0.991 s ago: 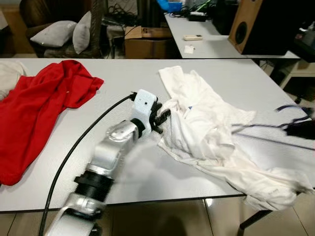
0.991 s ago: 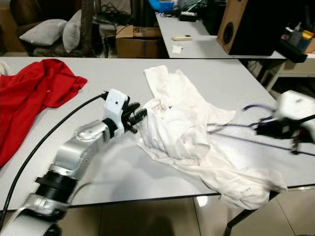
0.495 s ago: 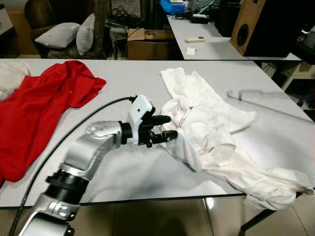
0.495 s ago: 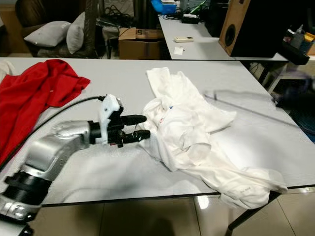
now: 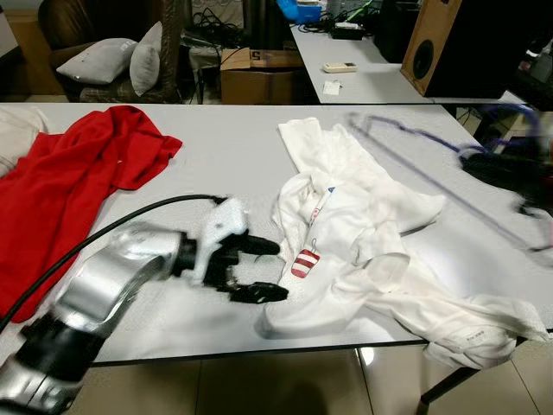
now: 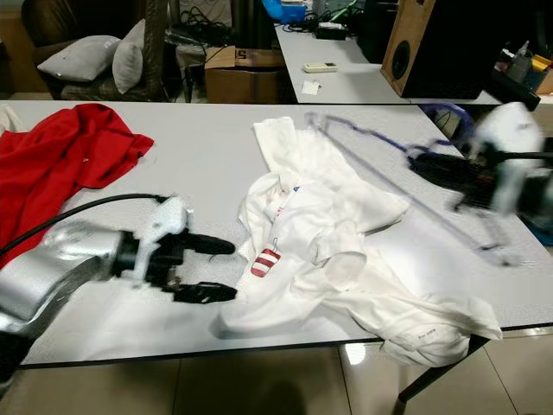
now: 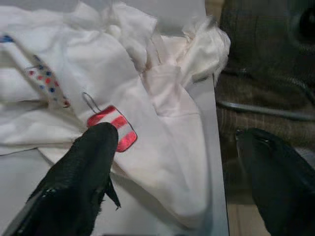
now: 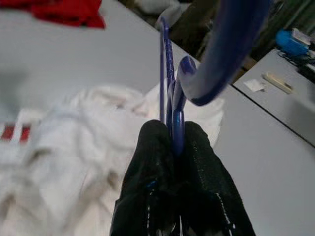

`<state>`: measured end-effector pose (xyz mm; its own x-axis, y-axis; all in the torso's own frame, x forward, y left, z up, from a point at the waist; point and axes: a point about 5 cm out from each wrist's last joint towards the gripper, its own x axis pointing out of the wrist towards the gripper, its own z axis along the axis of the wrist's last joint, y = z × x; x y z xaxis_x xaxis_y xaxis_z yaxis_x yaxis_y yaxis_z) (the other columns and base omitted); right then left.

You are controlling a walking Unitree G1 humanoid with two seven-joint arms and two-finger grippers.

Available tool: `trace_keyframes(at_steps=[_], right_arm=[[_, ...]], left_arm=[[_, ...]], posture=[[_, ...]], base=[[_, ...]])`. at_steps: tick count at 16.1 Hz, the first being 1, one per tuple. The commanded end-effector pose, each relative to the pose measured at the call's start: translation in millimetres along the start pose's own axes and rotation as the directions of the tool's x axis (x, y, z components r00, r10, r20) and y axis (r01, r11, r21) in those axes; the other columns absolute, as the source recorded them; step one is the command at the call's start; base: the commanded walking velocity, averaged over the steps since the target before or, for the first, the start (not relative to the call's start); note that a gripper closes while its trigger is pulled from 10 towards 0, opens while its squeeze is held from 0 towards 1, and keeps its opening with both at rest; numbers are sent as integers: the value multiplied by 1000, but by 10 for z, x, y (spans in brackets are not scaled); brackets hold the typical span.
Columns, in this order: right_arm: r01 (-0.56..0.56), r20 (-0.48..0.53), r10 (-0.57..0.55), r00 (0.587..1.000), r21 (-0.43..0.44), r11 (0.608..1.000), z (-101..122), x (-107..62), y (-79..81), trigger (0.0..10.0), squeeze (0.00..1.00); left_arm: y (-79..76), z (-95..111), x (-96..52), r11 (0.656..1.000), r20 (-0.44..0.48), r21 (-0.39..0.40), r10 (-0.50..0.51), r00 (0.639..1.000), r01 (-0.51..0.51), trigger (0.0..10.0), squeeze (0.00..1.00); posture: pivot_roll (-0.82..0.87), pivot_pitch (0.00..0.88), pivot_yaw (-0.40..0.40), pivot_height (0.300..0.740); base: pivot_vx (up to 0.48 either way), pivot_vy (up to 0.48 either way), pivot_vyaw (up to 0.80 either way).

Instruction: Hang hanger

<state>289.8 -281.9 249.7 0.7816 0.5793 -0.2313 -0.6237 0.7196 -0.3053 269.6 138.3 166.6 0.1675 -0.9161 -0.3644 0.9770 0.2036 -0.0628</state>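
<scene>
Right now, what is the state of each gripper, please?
Left gripper: open, empty, beside the white shirt.
Right gripper: shut on the blue hanger.

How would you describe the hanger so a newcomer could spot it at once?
Start at the grey table and go to the white shirt heaped on its right half. Above the shirt's far right side, the right gripper pinches the hanger: a thin blue-purple frame, the only wiry thing among soft cloth.

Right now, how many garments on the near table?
2 for sure. The red garment lies on the table's left side; the white garment lies crumpled right of centre. A pale cloth edge at far left may be a third.
</scene>
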Motion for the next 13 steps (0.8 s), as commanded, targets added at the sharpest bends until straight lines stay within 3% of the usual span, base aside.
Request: trace_keyframes(at_steps=[1,2,3,4,5,7,9,10,11,12,13], right_arm=[[60,19,-59,998,-8,998,60,-5,-6,10000,0],[118,46,-119,992,41,992,59,83,49,10000,0],[213,75,-224,972,128,969,100,212,179,10000,0],[237,79,-251,965,152,960,122,246,237,10000,0],[282,94,-313,945,247,927,176,307,365,10000,0],[287,117,-352,929,373,882,261,359,612,10000,0],[253,159,-369,916,484,838,319,422,885,10000,0],[246,172,-377,910,507,826,330,435,951,10000,0],[302,123,-409,904,495,815,270,473,1044,10000,0],[356,64,-437,897,481,801,164,505,1155,10000,0],[378,50,-459,887,494,783,115,506,1185,10000,0]], left_arm=[[23,96,-78,999,51,13,45,998,-45,10000,1000],[82,192,-151,989,169,-6,146,975,-147,10000,1000],[164,388,-275,938,341,-62,341,876,-341,10000,941],[176,416,-307,916,360,-80,394,846,-392,10000,439],[179,424,-356,862,370,-111,498,784,-495,10000,0],[183,335,-417,727,317,-162,678,663,-667,10000,0],[127,264,-423,622,290,-211,776,560,-754,10000,0],[106,259,-416,602,295,-231,792,534,-764,10000,0],[77,228,-381,560,283,-275,824,491,-781,10000,0],[26,103,-288,520,217,-282,853,475,-806,10000,0],[-4,15,-250,504,182,-282,864,470,-817,10000,0]], posture=[[7,0,-27,740],[13,0,-27,740],[26,3,-34,740],[26,3,-31,740],[25,4,-23,740],[21,5,-8,740],[9,14,1,740],[11,15,5,740],[16,11,10,740],[18,0,19,740],[19,0,20,740]], base=[[0,0,0],[0,0,0],[0,0,0],[0,0,0],[0,0,0],[0,0,0],[0,0,0],[0,337,0],[0,439,0],[0,439,0],[0,431,0]])
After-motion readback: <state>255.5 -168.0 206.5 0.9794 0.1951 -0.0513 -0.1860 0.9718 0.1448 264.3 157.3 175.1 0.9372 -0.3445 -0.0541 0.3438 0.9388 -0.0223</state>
